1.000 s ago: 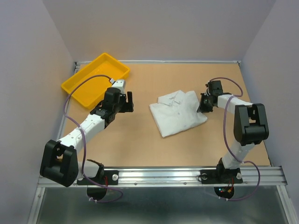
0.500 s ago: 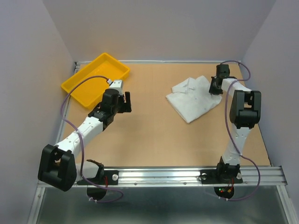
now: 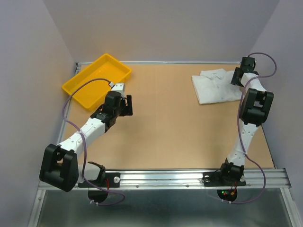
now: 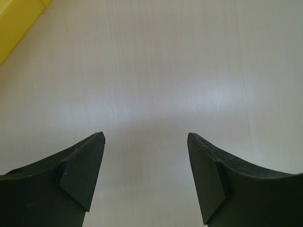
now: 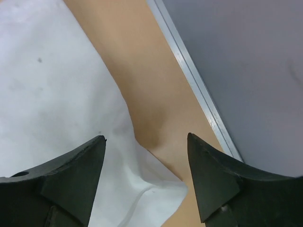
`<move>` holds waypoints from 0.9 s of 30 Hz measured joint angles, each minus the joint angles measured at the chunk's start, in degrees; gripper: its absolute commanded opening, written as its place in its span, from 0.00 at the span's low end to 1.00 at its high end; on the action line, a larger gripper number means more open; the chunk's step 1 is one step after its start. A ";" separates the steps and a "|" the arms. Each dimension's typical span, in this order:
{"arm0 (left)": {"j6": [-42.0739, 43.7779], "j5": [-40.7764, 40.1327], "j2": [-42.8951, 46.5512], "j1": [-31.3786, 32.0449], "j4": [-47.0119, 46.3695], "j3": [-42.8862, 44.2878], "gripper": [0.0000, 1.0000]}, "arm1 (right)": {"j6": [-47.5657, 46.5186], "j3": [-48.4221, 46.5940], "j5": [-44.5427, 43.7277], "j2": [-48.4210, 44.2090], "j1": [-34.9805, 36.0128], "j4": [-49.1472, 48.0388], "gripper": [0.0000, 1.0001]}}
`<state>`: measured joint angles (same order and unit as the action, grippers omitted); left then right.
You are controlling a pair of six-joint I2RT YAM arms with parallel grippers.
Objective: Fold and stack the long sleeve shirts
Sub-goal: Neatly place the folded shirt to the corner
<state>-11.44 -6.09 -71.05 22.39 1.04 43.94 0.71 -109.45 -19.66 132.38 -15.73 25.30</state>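
Shirt [image 3: 215, 87] folded, long axis left-right; left fingers [image 4: 61, 189], right fingers [image 5: 66, 184] spread wide, empty.

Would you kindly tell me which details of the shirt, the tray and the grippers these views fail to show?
Top view: the right edge of the white shirt is hidden by the right arm; its buttons are too small to see.
Right wrist view: the frame cuts off most of the shirt; whether the right gripper touches the fabric is unclear.
Left wrist view: only a corner of the yellow tray shows, cut off at the upper left edge.
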 measured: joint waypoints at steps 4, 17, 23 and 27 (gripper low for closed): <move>-0.02 0.02 -0.24 0.00 0.04 0.00 0.82 | 3.69 -0.26 -0.90 -2.49 0.46 1.27 0.75; -0.72 1.29 0.74 0.00 0.02 0.00 0.82 | 45.99 45.33 23.34 -35.69 0.85 -12.57 0.75; -0.96 1.27 2.03 0.00 0.00 0.00 0.81 | 62.03 58.90 26.60 -35.39 1.40 -22.99 0.68; -1.07 1.27 2.08 0.00 0.00 0.00 0.81 | 68.54 61.70 26.08 -35.41 1.40 -32.50 0.66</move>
<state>-12.51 -4.82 -68.97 22.39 1.04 43.94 69.25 -47.75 6.42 96.97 -14.33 -7.20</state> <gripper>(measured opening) 0.814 0.670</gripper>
